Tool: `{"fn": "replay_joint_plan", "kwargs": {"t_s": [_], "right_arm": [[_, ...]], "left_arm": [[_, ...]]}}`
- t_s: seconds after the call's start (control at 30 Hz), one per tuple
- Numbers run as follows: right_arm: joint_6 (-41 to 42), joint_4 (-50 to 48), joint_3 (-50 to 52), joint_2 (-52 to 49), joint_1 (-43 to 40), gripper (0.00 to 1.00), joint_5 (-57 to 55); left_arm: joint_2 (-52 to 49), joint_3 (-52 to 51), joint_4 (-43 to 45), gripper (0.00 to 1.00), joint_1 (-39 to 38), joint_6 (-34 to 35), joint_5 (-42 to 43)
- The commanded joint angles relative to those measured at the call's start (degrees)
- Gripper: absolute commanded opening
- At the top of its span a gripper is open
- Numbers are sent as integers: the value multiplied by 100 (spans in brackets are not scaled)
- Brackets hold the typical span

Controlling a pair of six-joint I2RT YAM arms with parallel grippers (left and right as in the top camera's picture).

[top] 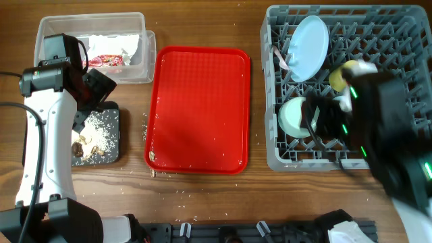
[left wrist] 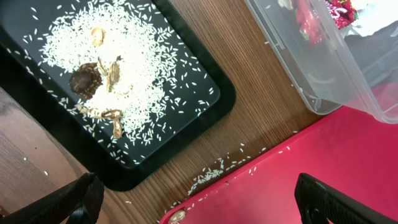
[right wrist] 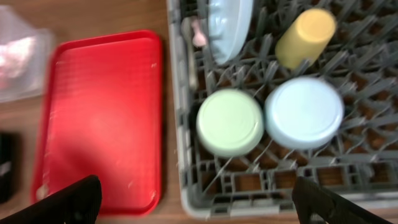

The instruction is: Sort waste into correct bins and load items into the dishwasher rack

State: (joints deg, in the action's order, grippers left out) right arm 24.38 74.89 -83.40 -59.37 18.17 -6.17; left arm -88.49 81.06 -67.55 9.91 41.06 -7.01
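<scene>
The grey dishwasher rack (top: 405, 27) holds the light blue plate (top: 309, 47) on edge, the yellow-green cup (top: 337, 75), the upturned mint-green bowl (right wrist: 230, 121) and the upturned light blue bowl (right wrist: 304, 112). The pink and grey utensil (right wrist: 193, 37) lies along the rack's left wall. The clear tub (top: 91, 30) holds the white napkin (top: 125, 44) and the red wrapper (top: 104, 61). The black tray (left wrist: 214, 115) holds whitish crumbs and brown scraps (left wrist: 99, 74). My left gripper (left wrist: 205, 199) is open and empty above the gap between the black tray and the red tray. My right gripper (right wrist: 199, 202) is open and empty over the rack.
The red serving tray (top: 199, 108) lies in the middle with a few stray crumbs on it. Loose crumbs (left wrist: 211, 174) lie on the wood between the black tray and the red tray. My right arm is blurred in the overhead view and covers the rack's right front.
</scene>
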Motion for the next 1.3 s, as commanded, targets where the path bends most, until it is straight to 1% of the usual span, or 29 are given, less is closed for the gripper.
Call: {"fn": "replay_joint_plan", "kwargs": {"t_s": [0.0, 0.03, 0.13, 0.33, 0.43, 0.5, 0.53, 0.6, 0.67, 0.77, 0.83, 0.9, 1.07, 1.27], "right_arm": [[-15, 4, 363, 828, -2, 100, 1075], [-17, 9, 365, 979, -2, 100, 1246], [-22, 72, 363, 1298, -2, 100, 1270], [-57, 485, 372, 1305, -2, 100, 560], [-420, 223, 568, 1340, 2, 100, 586], [-763, -282, 901, 1449, 2, 100, 664], [-1139, -739, 1211, 1578, 2, 100, 835], [-2028, -2079, 2256, 2146, -9, 100, 1180], [-2387, -3171, 3265, 2686, -9, 100, 1209], [-2455, -4435, 4527, 3386, -122, 100, 1211], [-2435, -5434, 5556, 4017, -269, 100, 1213], [-2433, -6155, 6325, 4507, -372, 100, 1231], [-2074, -7099, 7538, 5296, -627, 100, 1231], [-1814, -7530, 8177, 5801, -1176, 99, 1231]], "left_arm": [[26, 28, 0, 100, 28, 11, -57], [26, 28, 0, 100, 28, 11, -57], [26, 28, 0, 100, 28, 11, -57], [26, 28, 0, 100, 28, 11, -57], [26, 28, 0, 100, 28, 11, -57], [26, 28, 0, 100, 28, 11, -57], [26, 28, 0, 100, 28, 11, -57], [26, 28, 0, 100, 28, 11, -57], [26, 28, 0, 100, 28, 11, -57], [26, 28, 0, 100, 28, 11, -57], [26, 28, 0, 100, 28, 11, -57], [26, 28, 0, 100, 28, 11, -57], [26, 28, 0, 100, 28, 11, -57], [26, 28, 0, 100, 28, 11, -57]]}}
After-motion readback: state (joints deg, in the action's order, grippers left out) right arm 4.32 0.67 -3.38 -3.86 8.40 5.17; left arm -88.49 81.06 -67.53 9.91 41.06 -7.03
